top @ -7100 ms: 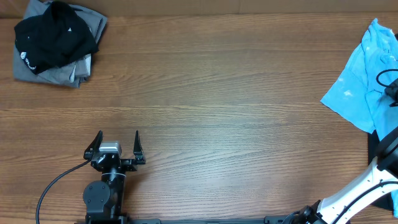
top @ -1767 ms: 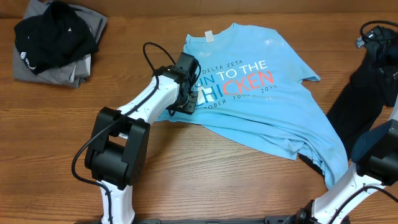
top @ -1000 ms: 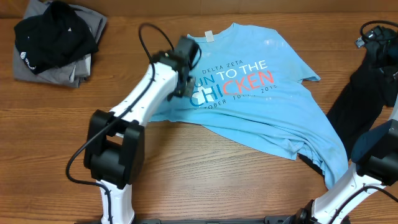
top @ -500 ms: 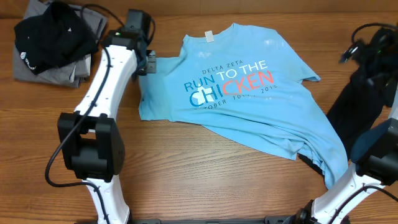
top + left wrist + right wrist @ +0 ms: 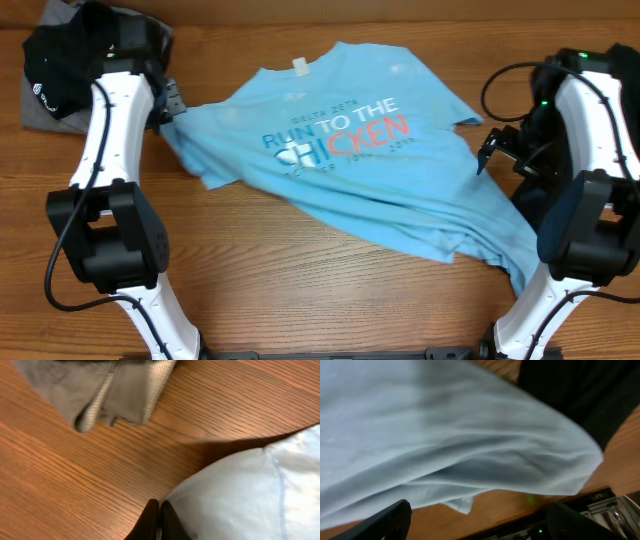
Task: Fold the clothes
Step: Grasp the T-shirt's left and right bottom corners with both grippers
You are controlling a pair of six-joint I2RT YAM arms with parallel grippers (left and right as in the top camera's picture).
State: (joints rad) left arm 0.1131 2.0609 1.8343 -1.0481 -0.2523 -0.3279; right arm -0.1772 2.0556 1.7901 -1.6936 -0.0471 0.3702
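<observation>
Since the left gripper (image 5: pixel 172 104) pinches the blue T-shirt (image 5: pixel 340 175) toward the tabletop's (image 5: pixel 300 295) far-left corner, it lies stretched print-up across the far half; the right gripper (image 5: pixel 493 148) hangs spread wide beside its opposite sleeve.

One blue T-shirt (image 5: pixel 350 150); one black garment (image 5: pixel 570 385); one grey-black pile (image 5: pixel 55 70); two arms (image 5: pixel 105 130) (image 5: pixel 595 130).

Sky-blue T-shirt (image 5: pixel 400 195), white-and-red lettering (image 5: pixel 335 135); black garment (image 5: pixel 570 390); brown wood-grain table (image 5: pixel 300 265).
</observation>
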